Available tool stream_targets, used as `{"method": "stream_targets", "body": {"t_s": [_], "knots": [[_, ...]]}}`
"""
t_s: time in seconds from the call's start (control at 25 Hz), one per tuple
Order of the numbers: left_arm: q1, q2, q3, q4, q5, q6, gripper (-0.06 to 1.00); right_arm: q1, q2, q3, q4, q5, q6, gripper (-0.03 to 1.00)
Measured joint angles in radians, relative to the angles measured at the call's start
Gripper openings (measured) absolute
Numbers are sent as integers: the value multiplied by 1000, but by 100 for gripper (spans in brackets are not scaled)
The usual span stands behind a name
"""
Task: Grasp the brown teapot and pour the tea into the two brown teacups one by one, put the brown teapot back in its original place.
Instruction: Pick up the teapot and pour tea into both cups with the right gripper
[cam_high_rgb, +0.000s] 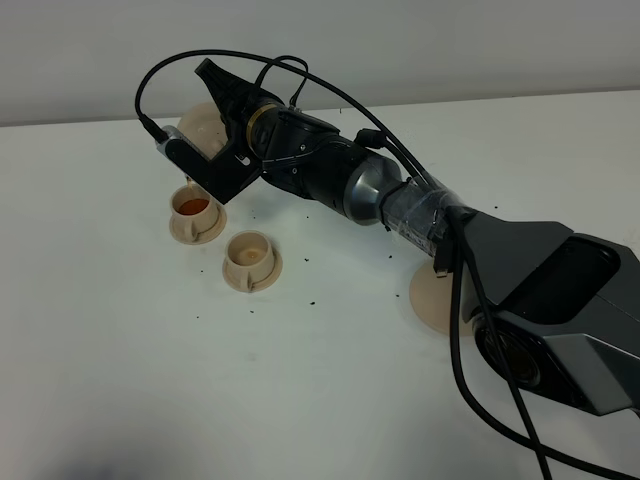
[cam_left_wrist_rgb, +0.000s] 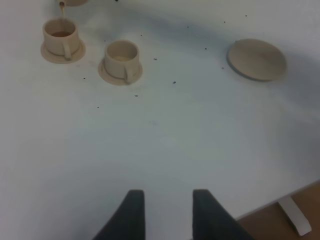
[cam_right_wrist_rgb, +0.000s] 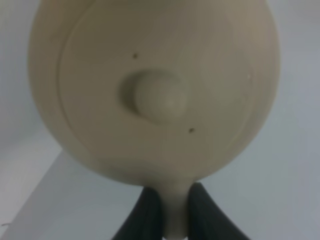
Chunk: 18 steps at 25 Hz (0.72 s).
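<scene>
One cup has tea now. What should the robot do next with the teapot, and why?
Probably tip the brown teapot back level and shift it over the near teacup: the far teacup already holds tea, while the near one looks empty.

Teapot (cam_right_wrist_rgb: 155, 95) — smooth matt clay; table (cam_high_rgb: 100, 350) — smooth, matt white top.

The white table (cam_left_wrist_rgb: 200, 140) bears two small cup saucers (cam_left_wrist_rgb: 50, 56) (cam_left_wrist_rgb: 107, 77), a wider flat saucer (cam_left_wrist_rgb: 257, 59) and scattered dark specks (cam_left_wrist_rgb: 174, 82).
</scene>
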Motion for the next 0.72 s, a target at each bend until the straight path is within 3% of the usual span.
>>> {"method": "stream_targets", "body": {"t_s": [0.72], "knots": [[0,0,0,0,0,0,26,0,0,0,1,2,0,11]]}}
